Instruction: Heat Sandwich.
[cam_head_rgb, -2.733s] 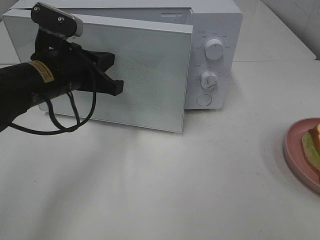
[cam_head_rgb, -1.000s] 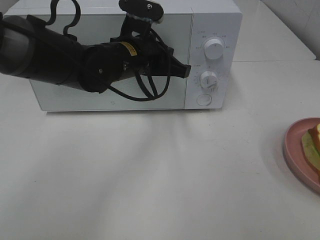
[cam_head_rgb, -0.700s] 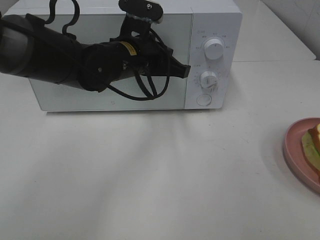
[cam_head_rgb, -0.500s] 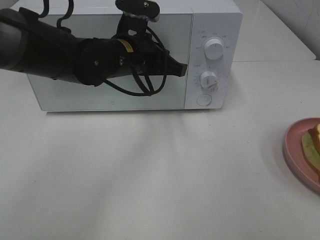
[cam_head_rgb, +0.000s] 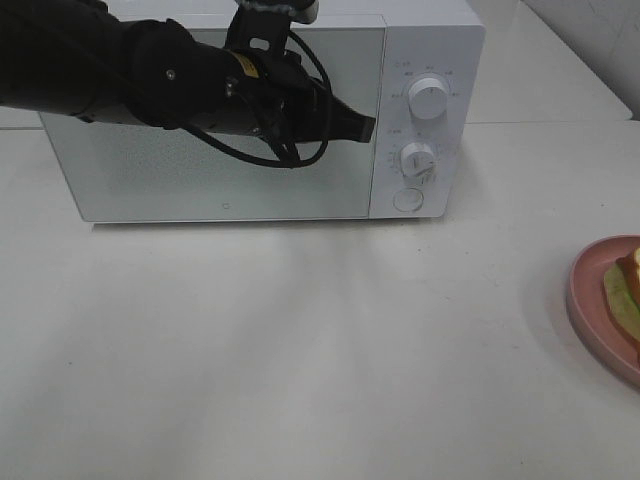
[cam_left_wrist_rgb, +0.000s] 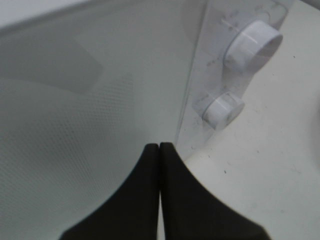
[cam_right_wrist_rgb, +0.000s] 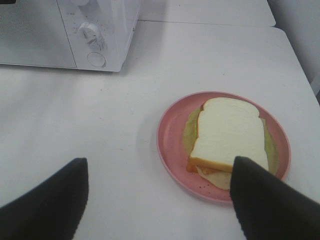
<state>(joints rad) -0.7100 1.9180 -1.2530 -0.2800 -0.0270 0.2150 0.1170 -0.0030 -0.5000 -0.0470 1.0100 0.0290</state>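
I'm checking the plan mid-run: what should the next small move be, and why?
Probably draw the left hand back from the white microwave's glass door: it looks closed, while the sandwich sits on the round pink plate. The shut left hand is near the door's edge; the open right hand hovers by the plate.

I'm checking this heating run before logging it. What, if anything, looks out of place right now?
The microwave door is shut, yet the sandwich sits outside on its plate, right of the oven. The shut left hand is at the door's edge near the knobs. Nothing looks spilled or damaged.
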